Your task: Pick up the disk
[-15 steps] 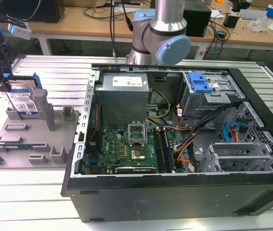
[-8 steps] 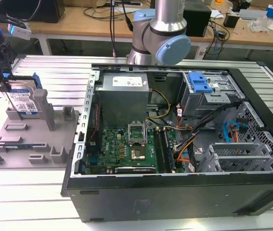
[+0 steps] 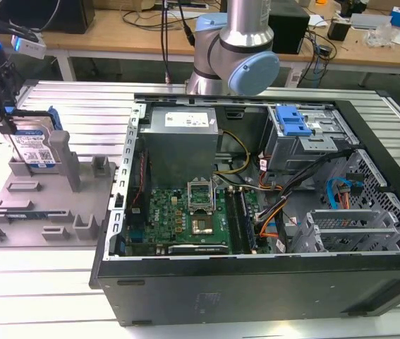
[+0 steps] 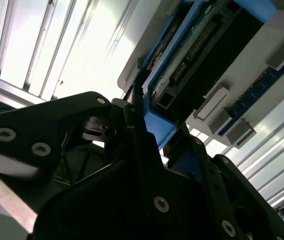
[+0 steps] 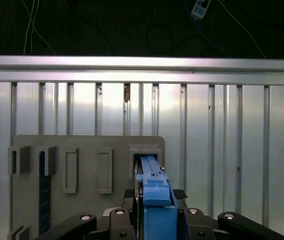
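Bench (image 3: 44, 296) of ribbed metal carries everything: one open computer case (image 3: 256, 282), well apart from the pincer toward the exterior view's right, and one grey fixture plate (image 3: 16, 212) directly beneath the pincer. One arm (image 3: 245, 42) rises behind the case. One disk (image 3: 36, 147) stands on edge in a slot of the plate. Its long axis stands upright from the plate, and its connector end faces up, with the blue rails at its sides. The single pincer (image 3: 7, 116) hangs over the edge of the disk farther from the case. In the first wrist view its jaws sit against both flat sides of the disk (image 5: 157, 200), so I judge it pinching the disk, which is not yet lifted out of the slot. One blue bracket (image 3: 293, 121) sits inside the case, far from the pincer.
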`<move>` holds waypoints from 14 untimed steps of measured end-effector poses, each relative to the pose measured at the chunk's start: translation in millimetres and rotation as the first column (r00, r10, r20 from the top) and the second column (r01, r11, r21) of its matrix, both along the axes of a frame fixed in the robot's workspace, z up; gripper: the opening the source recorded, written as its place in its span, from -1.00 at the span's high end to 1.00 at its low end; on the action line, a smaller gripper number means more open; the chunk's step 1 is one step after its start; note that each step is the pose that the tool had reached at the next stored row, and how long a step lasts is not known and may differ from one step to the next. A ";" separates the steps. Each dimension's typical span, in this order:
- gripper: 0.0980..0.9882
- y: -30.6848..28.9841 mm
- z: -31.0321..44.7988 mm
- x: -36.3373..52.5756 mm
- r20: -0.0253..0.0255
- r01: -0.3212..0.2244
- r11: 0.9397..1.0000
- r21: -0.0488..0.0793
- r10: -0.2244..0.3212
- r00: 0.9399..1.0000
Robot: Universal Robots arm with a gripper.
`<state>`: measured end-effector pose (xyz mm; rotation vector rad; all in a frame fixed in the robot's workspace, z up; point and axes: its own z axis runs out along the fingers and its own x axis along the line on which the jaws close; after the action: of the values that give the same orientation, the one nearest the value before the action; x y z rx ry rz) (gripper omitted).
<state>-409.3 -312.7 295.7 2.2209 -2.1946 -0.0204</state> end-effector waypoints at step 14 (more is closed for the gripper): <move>0.39 -4.9 0.2 0.0 0.000 0.017 1.000 0.002 -0.017 1.000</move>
<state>-409.3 -317.6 296.0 2.2035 -2.2139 -0.0228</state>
